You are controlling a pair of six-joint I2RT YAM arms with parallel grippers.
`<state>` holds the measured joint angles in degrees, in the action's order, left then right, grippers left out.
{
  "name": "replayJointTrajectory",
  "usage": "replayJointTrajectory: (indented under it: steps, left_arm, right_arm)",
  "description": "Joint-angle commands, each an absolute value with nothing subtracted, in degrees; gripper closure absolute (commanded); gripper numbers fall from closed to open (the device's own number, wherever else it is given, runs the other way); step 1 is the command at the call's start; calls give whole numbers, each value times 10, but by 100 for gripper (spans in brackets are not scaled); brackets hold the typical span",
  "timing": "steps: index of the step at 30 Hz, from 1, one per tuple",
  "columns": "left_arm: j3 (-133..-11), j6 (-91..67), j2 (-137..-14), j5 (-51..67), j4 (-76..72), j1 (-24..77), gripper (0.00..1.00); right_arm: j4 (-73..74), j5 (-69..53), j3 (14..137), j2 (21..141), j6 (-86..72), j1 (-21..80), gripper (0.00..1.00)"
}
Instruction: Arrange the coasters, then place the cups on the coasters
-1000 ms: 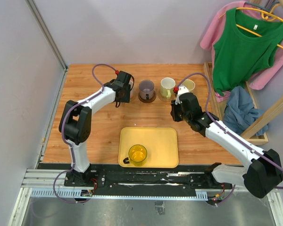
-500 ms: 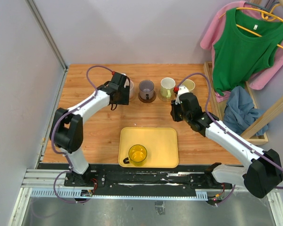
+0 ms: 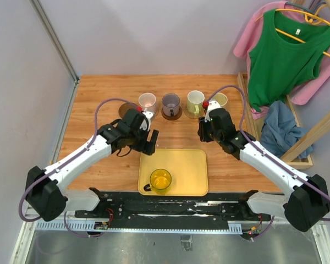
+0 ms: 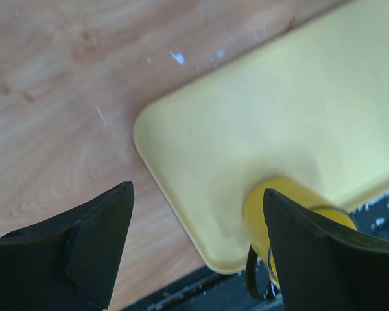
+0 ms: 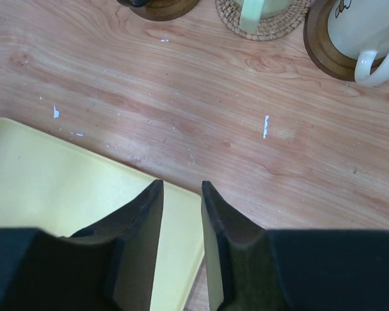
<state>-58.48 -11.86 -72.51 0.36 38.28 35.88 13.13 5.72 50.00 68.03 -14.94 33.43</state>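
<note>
At 6 o'clock on the bench (image 3: 99, 93) lies a tray (image 3: 181, 159), and the yellow cup (image 3: 160, 180) stands at the tray's 7 o'clock, handle toward the tray's left side. The left end effector (image 3: 152, 142) hangs over the tray's 10 o'clock corner, fingers spread wide with nothing between them; its wrist view shows that corner and the yellow cup below.

Along the 12 o'clock side runs a row. From 9 toward 3 o'clock I see a bare dark coaster (image 3: 126, 110), then the pink cup (image 3: 147, 101) just beside it; whether a coaster lies under that cup I cannot tell. Next come the purple cup (image 3: 171, 102) on a second dark coaster (image 3: 172, 116), the green-white cup (image 3: 195, 100) on a woven coaster (image 5: 272, 34), and the cream cup (image 3: 220, 99) on a third dark coaster (image 5: 318, 45).

The right end effector (image 3: 202, 132) sits near the tray's 1 o'clock corner, fingers nearly together with a narrow slit, gripping nothing.
</note>
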Motion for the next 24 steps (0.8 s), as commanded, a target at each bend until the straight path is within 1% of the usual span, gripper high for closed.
replayJointTrajectory:
  steps: [1, 2, 3, 8, 11, 13, 16, 22, 24]
  left_arm:
    - [-566, -149, -685, 19, 457, 402, 15]
    - [-565, -156, -679, 22, 466, 411, 15]
    - [-564, -163, -673, 27, 475, 419, 15]
    - [-582, -185, -646, 60, 518, 445, 14]
    - [-586, -202, -640, 59, 558, 462, 13]
    - [-575, -217, -635, 52, 579, 473, 13]
    - [-552, -245, -622, 56, 593, 483, 12]
    - [-524, -284, -591, 74, 602, 496, 11]
    - [-517, -290, -582, 82, 601, 500, 11]
  right_arm:
    - [132, 40, 504, 674, -155, 328, 64]
    - [134, 38, 503, 673, -157, 328, 60]
    - [138, 39, 500, 671, -157, 329, 59]
    - [147, 38, 491, 657, -156, 329, 55]
    - [157, 3, 491, 650, -154, 328, 52]
    - [161, -34, 490, 642, -149, 329, 52]
    - [168, -75, 476, 622, -138, 343, 56]
    - [195, -63, 465, 586, -107, 444, 55]
    - [198, -65, 468, 588, -108, 468, 57]
